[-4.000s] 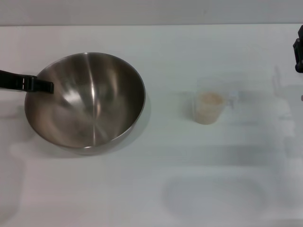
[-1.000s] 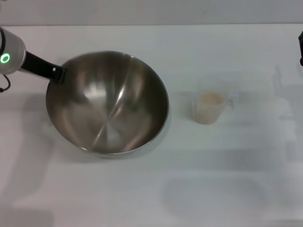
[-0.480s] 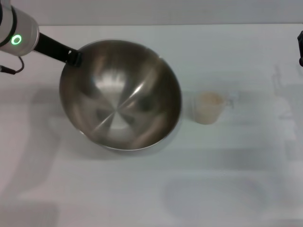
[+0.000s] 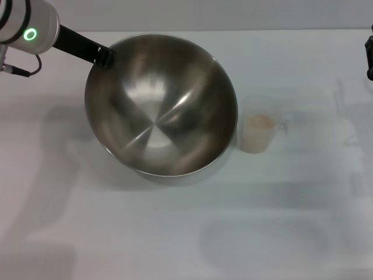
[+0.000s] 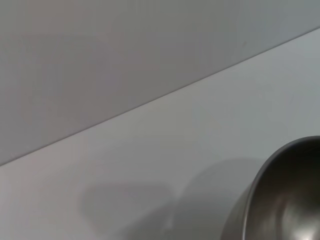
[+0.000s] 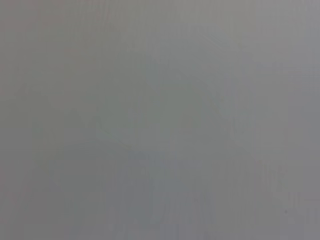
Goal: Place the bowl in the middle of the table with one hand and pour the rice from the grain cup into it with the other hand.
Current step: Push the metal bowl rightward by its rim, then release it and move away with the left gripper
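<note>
A plain white table (image 4: 175,233) fills nearly the whole head view, with a grey wall (image 4: 186,14) running along its far edge. At the far left of the bowl, the left gripper (image 4: 104,57) reaches in on a dark finger from a white wrist with a green light, and it pinches the far-left rim of the bowl (image 4: 160,105). The stainless-steel bowl sits tilted, its open inside turned toward the camera, its lower rim near the table. Just to the right of the bowl, almost touching its rim, stands the clear grain cup (image 4: 257,133), upright, with pale rice (image 4: 259,122) inside. Well to the right of the bowl, at the picture's edge, a dark piece of the right gripper (image 4: 369,58) shows; it is cut off, and I cannot tell how its jaws stand. The left wrist view shows only a part of the bowl's rim over the table. The right wrist view is a featureless grey.
</note>
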